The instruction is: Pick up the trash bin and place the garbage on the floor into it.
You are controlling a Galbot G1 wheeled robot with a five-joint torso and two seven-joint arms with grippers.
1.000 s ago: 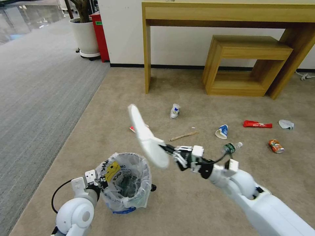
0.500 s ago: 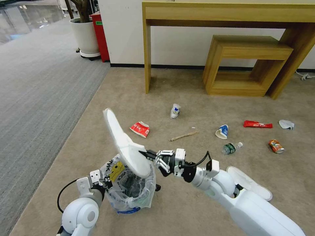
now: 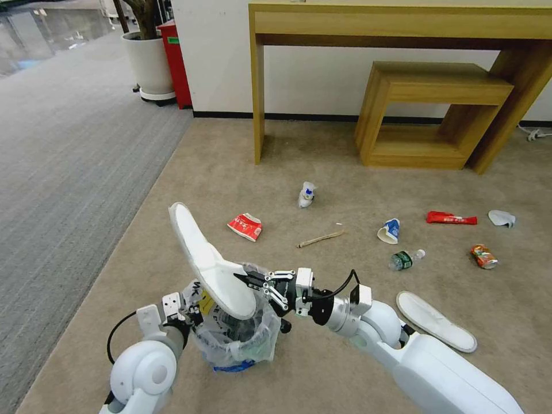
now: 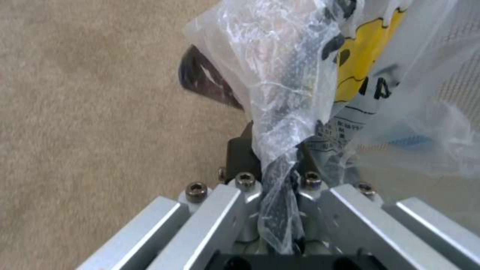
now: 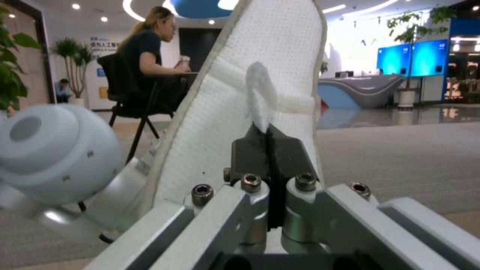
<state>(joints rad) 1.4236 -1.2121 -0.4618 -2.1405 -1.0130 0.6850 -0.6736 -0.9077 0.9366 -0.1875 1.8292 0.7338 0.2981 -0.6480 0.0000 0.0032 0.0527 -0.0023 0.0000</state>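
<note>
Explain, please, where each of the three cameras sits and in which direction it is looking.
Head view: high, looking forward and down at the floor; both arms show.
Left wrist view: behind the left gripper, shut on the trash bin bag.
Right wrist view: behind the right gripper, pinching the slipper.
Shared: bin, slipper, both grippers.

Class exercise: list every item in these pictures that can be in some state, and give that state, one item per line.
Left gripper: shut on the trash bin's bag.
Right gripper: shut on a white slipper.
Trash bin: upright, open, held.
Held slipper: tilted over the bin, not yet released.
Second slipper: flat on the floor.
Red-white carton: crumpled.
Orange can: crushed.
Green bottle: lying on its side.
Blue-white cup: tipped over.
</note>
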